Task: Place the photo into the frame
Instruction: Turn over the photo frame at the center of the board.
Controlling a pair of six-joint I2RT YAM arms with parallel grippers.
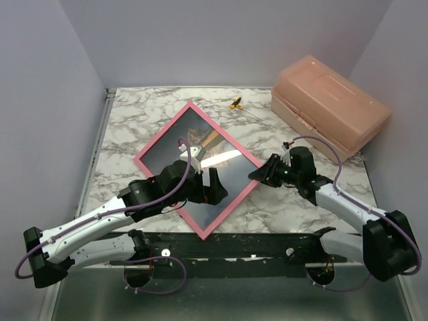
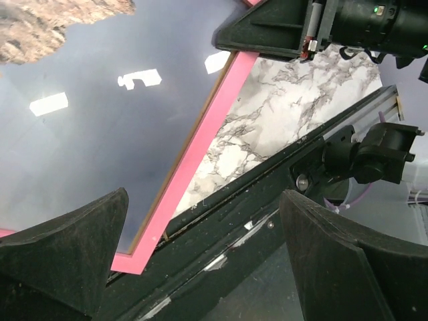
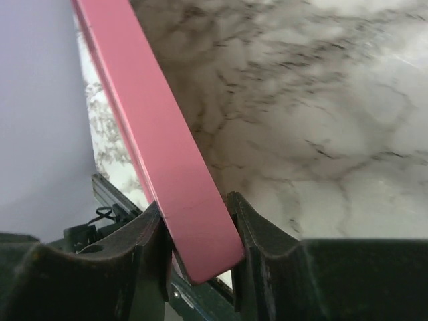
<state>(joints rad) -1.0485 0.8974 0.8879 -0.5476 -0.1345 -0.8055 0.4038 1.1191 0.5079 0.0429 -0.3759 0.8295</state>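
Pink moulding marks the frame, which lies as a diamond mid-counter with its near corner close to the near edge. The right gripper is clamped on the corner that points at the right edge. The left gripper hangs over the glossy dark pane. A salmon plastic box with a rounded lid sits at the far right corner. A small yellow item lies by the far edge of the grey-veined marble counter.

From the left wrist, that gripper's black wedge fingers stand wide apart with nothing between them. Inside the pink border the photo shows rough brown rock against smooth dark sky, flecked with glare. It appears to be seated in the frame already.

From the right wrist, matte black fingers pinch the flat, smooth pink bar at its very tip.

The hold looks narrow and sits on one corner only. A lift or tug could let the thin frame swing or slip free, shift the photo inside, or push the near corner off the counter. If the left fingers pressed down, they could mark the pane.
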